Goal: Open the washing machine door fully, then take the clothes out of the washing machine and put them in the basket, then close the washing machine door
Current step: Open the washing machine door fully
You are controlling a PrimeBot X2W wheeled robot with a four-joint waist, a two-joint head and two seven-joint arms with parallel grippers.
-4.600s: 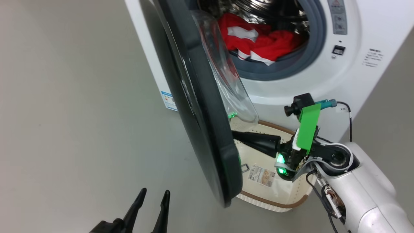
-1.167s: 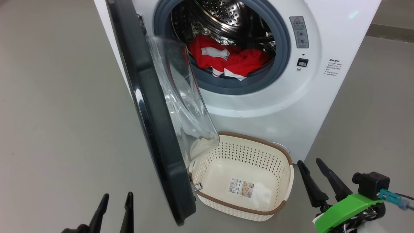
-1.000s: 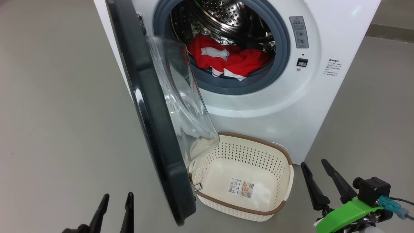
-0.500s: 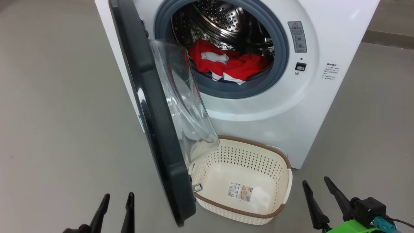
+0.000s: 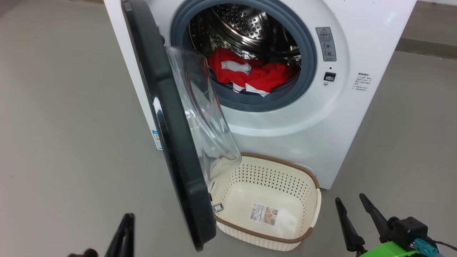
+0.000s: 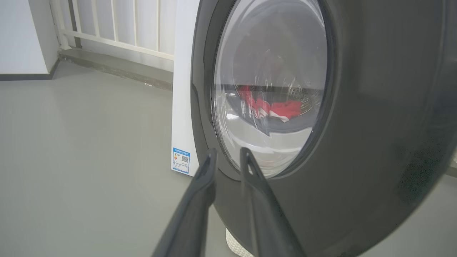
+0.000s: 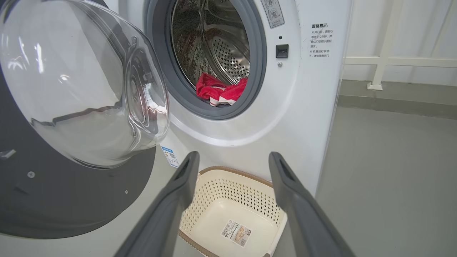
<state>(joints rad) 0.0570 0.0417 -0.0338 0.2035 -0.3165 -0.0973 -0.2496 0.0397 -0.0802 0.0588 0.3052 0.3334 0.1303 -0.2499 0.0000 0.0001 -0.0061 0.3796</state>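
In the head view, the washing machine door [image 5: 171,142] is seen swung out to about a right angle from the front of the washing machine [image 5: 292,139]. Its glass bowl overhangs the left end of the basket [image 5: 264,175]. The basket is set on the floor [image 5: 64,142] against the foot of the machine, below the opening, with nothing in it. The clothes [image 5: 250,73] are heaped at the lower front of the drum, just behind the grey rubber ring. The left gripper [image 5: 125,232] is held low at the bottom edge, outside the door. The right gripper [image 5: 350,198] is held low near the basket's right end.

In the left wrist view, the left gripper [image 6: 228,151] is pointed at the door's outer face, its fingers drawn near each other with a slim gap and nothing between them.

In the right wrist view, the right gripper [image 7: 234,157] is spread wide and empty above the basket [image 7: 228,192], and the clothes [image 7: 219,92] are seen beyond it in the drum.

The garment is judged light, soft and limp. It is best pinched at a raised fold on top of the heap. Trailing cloth may be expected to drag over the rubber ring. The door is judged stiff, glossy and hinged, better pushed on its rim than gripped.
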